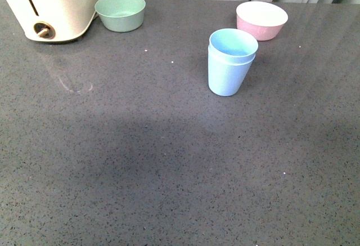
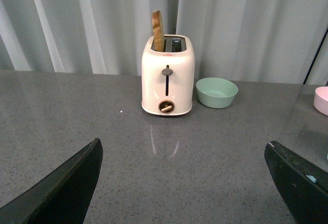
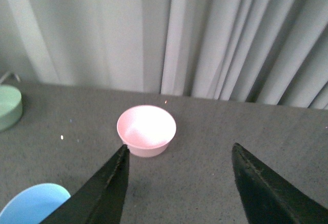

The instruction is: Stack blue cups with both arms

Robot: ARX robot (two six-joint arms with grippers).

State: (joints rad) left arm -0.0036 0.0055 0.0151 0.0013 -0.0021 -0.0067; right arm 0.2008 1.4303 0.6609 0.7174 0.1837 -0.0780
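The two pale blue cups (image 1: 230, 61) stand nested, one inside the other, upright on the grey table right of centre in the front view. Neither arm shows in the front view. A blue cup rim (image 3: 33, 203) shows at the edge of the right wrist view, beside one finger. My right gripper (image 3: 178, 152) is open and empty above the table, with the pink bowl beyond it. My left gripper (image 2: 183, 144) is open and empty, facing the toaster. No blue cup shows clearly in the left wrist view.
A cream toaster (image 1: 50, 4) stands at the back left, with a wooden slice in its slot (image 2: 158, 30). A sage-green bowl (image 1: 120, 12) sits beside it. A pink bowl (image 1: 261, 19) sits behind the cups. Grey curtains hang behind the table.
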